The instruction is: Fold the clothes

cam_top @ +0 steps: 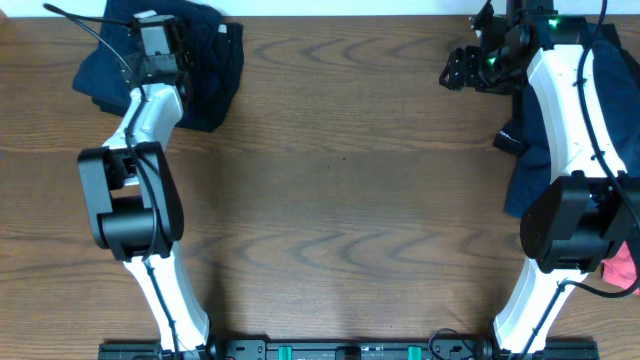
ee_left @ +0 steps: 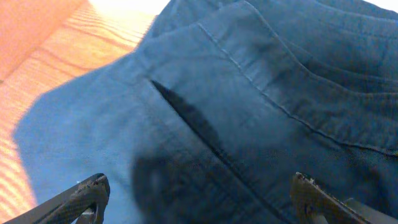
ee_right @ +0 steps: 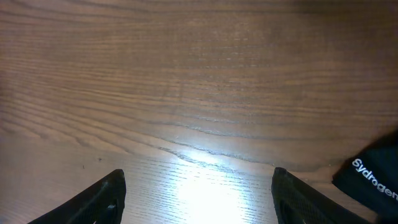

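Note:
A pile of dark navy shorts [cam_top: 210,70] lies at the table's far left corner. My left gripper [cam_top: 160,45] hangs over it, open; the left wrist view shows its fingers [ee_left: 199,196] spread just above navy fabric [ee_left: 249,93] with seams and a pocket slit. More dark navy clothes [cam_top: 610,130] lie along the right edge under my right arm, with a coral-pink garment [cam_top: 625,268] at the lower right. My right gripper [cam_top: 462,68] is at the far right, open and empty over bare wood [ee_right: 199,193]. A black garment [ee_right: 373,177] with white lettering shows at the right wrist view's corner.
The wooden table [cam_top: 340,200] spans the middle between the two arms. The table's far edge runs just behind both grippers. The arm bases stand at the front edge.

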Controlling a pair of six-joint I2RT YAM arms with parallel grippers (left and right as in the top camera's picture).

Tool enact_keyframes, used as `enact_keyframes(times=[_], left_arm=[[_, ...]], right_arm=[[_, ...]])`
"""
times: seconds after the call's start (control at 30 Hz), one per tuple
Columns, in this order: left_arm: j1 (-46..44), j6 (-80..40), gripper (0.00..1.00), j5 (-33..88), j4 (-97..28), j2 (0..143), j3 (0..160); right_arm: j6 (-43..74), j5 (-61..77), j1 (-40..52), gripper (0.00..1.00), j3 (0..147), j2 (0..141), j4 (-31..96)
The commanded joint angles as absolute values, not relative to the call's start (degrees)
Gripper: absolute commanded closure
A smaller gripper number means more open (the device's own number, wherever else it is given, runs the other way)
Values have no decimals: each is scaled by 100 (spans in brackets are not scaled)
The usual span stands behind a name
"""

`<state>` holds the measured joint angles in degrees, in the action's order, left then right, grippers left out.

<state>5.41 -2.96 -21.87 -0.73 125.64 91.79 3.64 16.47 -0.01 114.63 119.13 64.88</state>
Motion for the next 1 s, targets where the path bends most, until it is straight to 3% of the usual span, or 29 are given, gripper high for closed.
enact_keyframes(times=[0.0,0.47,0.73,0.97], left_arm=[[502,-351,6,-2139,54,13019,9207],[213,-235,6,-2202,434,13214,9306],[14,-217,2,-2204,-416,11382,9303],[-296,-217,2,-2204,-1509,9609,9303]], right_arm=[[294,1629,99,27,11430,11826,6499],[292,1629,193,24,11432,11821,6399],[169,1647,176,1,11872,11550,6261],[12,882,113,1,12497,10621,6436]])
